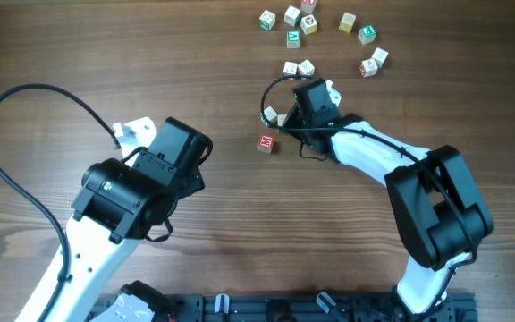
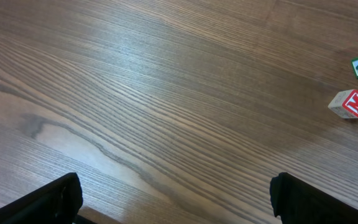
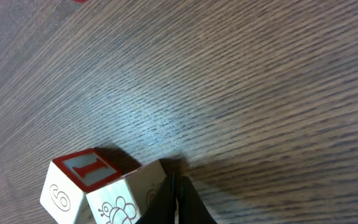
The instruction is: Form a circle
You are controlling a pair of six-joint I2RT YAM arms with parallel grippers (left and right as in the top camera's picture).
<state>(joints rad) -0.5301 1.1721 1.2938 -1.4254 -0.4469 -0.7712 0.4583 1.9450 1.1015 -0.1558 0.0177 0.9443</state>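
Touching the closed right fingers (image 3: 191,214), a white cube (image 3: 87,177) with a paw print

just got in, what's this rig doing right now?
The right gripper is shut, its tip down against a small white cube with a paw print on its side, seemingly to push it rather than grasp it. The left gripper hovers wide open over the bare table, holding nothing. A red M cube lies ahead to its right. The other cubes lie scattered toward the far edge, in no circle yet.
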